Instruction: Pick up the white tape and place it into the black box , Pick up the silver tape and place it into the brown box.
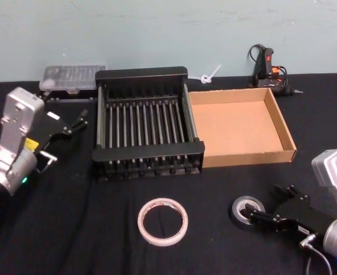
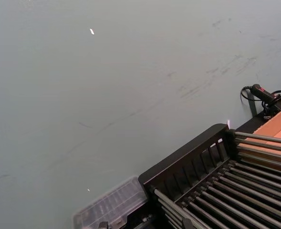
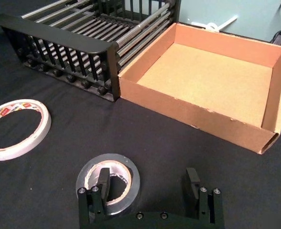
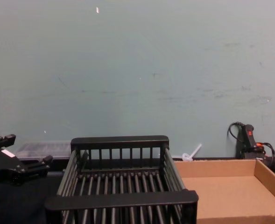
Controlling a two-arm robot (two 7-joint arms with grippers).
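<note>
The white tape lies flat on the black cloth in front of the black box, a slatted crate; the roll's red marks show in the right wrist view. To its right lies the silver tape. My right gripper is down at the silver tape and open: one finger stands in the roll's core, the other on the cloth outside it. The brown box sits against the crate's right side, with nothing in it. My left gripper hangs open left of the crate.
A clear plastic case sits left of the crate at the back. A glue gun with its cord and a white plastic tie lie by the wall at the back right. The crate holds nothing.
</note>
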